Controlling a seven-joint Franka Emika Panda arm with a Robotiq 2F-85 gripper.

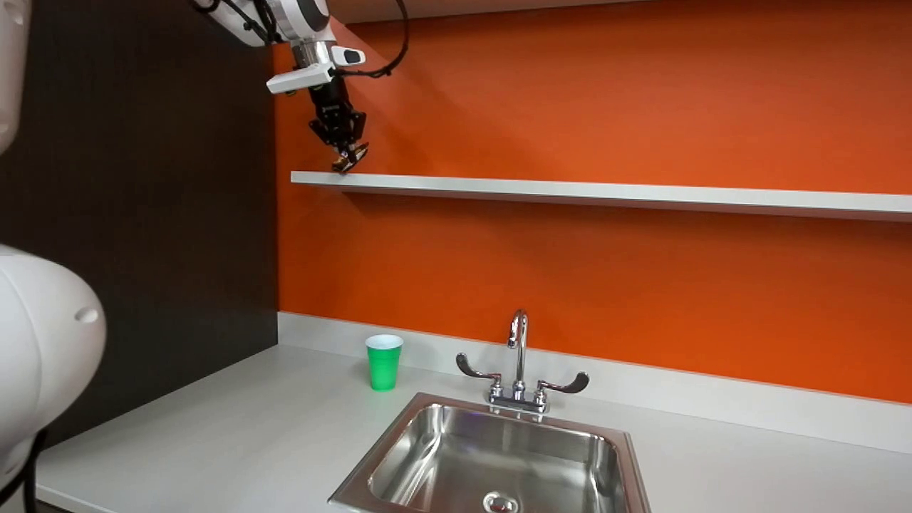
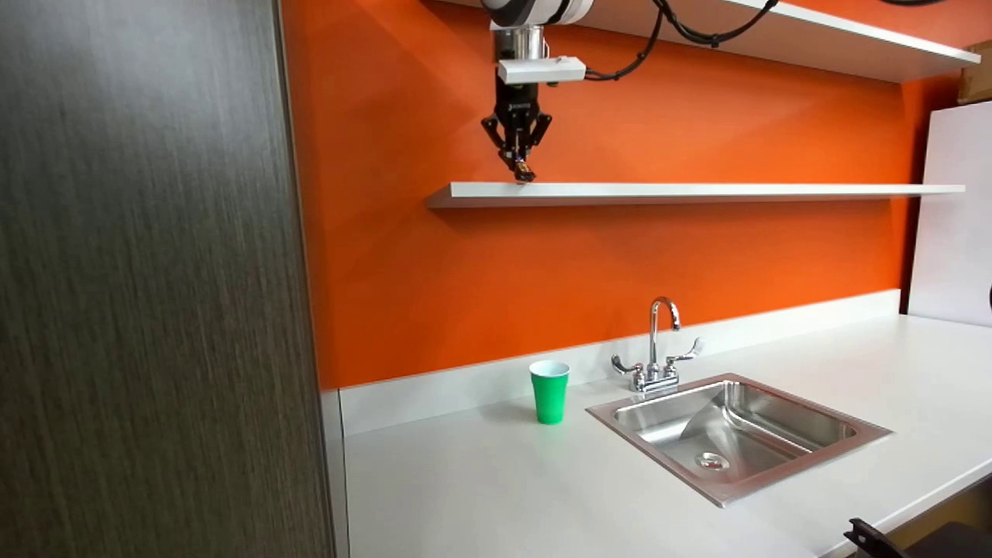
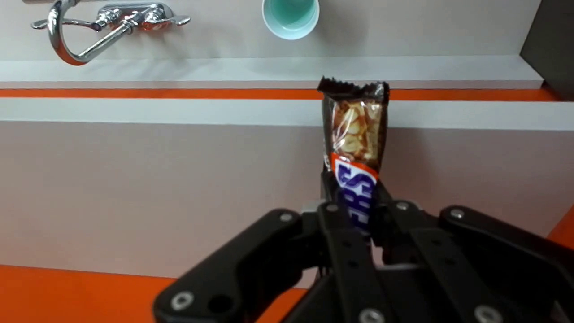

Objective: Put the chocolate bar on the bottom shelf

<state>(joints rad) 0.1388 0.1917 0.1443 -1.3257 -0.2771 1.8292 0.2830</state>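
I see glossy plastic wrapping the chocolate bar (image 3: pixel 358 130) | smooth, matt bottom shelf (image 3: pixel 188 193) | shiny metal sink (image 2: pixel 775 418) | wood-grained panel (image 2: pixel 155 271), left

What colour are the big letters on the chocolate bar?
They're bluish purple on white; the bar shows best in the wrist view.

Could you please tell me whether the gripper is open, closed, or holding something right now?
Gripper: closed, holding the chocolate bar; whether the bar touches the bottom shelf cannot be told.
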